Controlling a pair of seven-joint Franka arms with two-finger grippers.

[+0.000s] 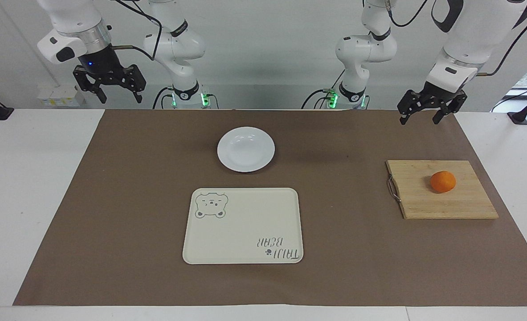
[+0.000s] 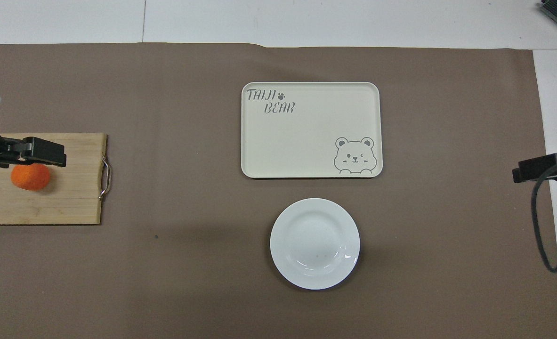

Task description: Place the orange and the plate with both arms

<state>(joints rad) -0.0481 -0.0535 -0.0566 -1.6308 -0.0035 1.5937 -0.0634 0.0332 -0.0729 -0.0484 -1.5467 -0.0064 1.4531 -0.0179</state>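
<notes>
Brown mat [image 1: 112,200], cream bear tray [image 1: 243,232], wooden cutting board [image 1: 450,205]

bright orange orange [image 1: 443,181], glossy white plate [image 1: 246,149], cream tray [image 1: 243,225] with grey bear drawing, pale wood board [image 1: 441,189], brown mat [image 1: 112,200]

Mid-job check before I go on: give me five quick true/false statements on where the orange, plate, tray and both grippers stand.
1. The orange lies on the cutting board. True.
2. The plate sits on the tray. False: it rests on the brown mat, nearer the robots than the tray.
3. The left gripper holds the orange. False: it hangs open and empty.
4. The right gripper is open and empty. True.
5. The tray holds nothing. True.
</notes>
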